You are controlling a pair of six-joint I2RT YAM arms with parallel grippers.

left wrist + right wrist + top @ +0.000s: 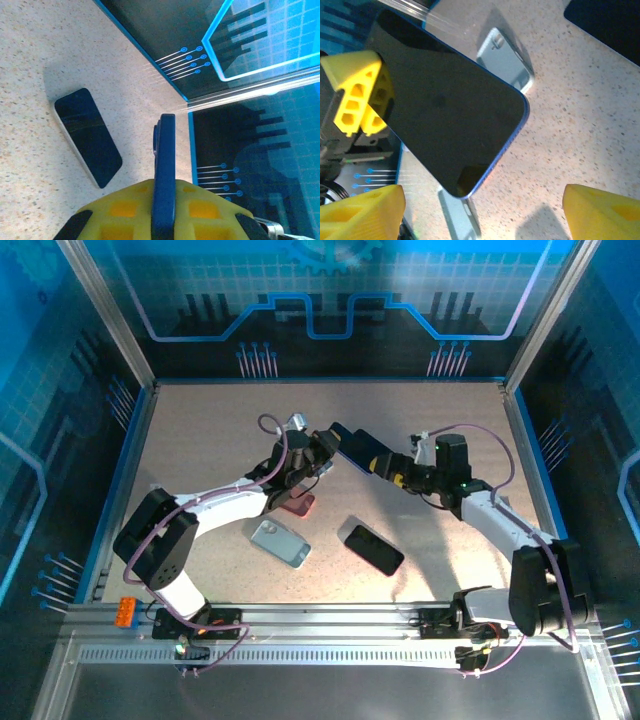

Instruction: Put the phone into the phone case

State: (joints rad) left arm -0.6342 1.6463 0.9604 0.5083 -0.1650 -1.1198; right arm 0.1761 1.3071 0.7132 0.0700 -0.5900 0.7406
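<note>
Looking at this, where's the phone [350, 447]?

— Up off the table [200, 440], mid-scene. Left gripper [320, 457] is pinching it by its faces. Right gripper [388, 464] sits at its 4 o'clock, fingers spread wide.

And the case [280, 542]?

— Flat on the table, 7 o'clock from the phone, well apart. A black phone [372, 548] lies at its 3 o'clock.

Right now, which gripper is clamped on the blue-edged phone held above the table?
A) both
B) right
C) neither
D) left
D: the left gripper pinches the blue-edged phone edge-on between its yellow pads, while the right gripper stands wide open around it.
</note>
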